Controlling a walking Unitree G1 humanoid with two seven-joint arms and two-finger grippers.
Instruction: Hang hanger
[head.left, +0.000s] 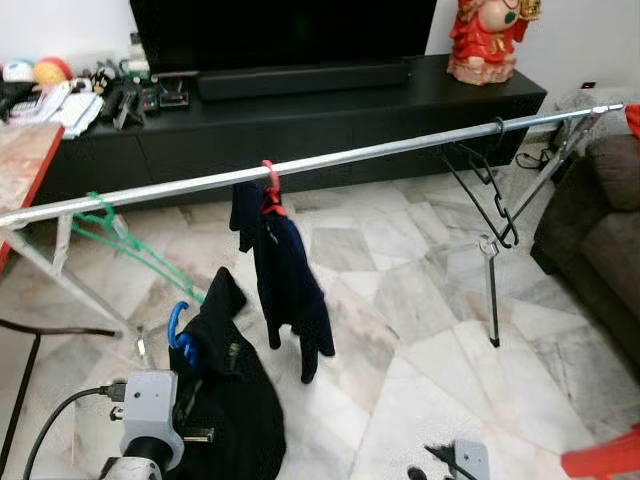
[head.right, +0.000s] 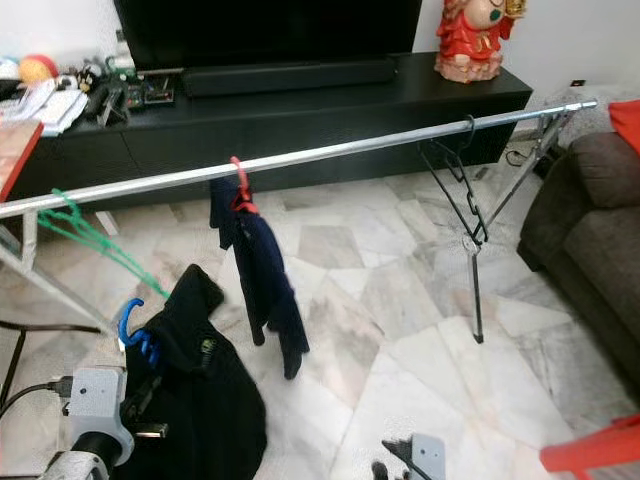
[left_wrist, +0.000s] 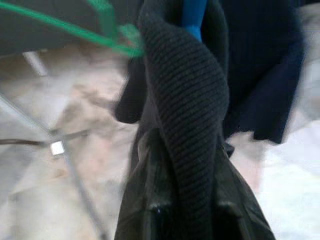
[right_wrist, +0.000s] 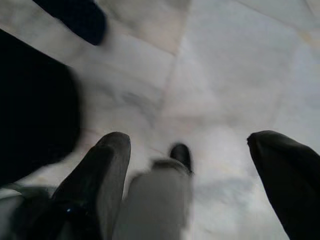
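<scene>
Three hangers already sit on the rail (head.left: 400, 148): a green one (head.left: 105, 222) near its left end, a red one (head.left: 270, 190) mid-rail carrying a navy garment (head.left: 285, 275), and an empty black one (head.left: 485, 185) towards the right end. The rail runs across the view on angled legs, slanting up to the right, in front of a black TV cabinet (head.left: 300, 120). A red figurine (head.left: 487, 38) stands on the cabinet's right end; small clutter lies on its left end.

Task item: a blue hanger (head.left: 180, 328) with a black garment (head.left: 225, 390) draped on it. It is held low at the left, below the rail and not on it; its blue hook pokes out above the cloth.

Left gripper (left_wrist: 187, 200): closed on the black garment, ribbed fabric bunched between the fingers in the left wrist view, with the blue hanger just beyond. The wrist housing sits low at the left in the head views.

Right gripper (right_wrist: 187, 165): fingers spread apart, holding nothing, above the marble floor (right_wrist: 225, 75). It is low, to the right of the black garment.

Sofa (head.left: 600, 230) at the right edge.
</scene>
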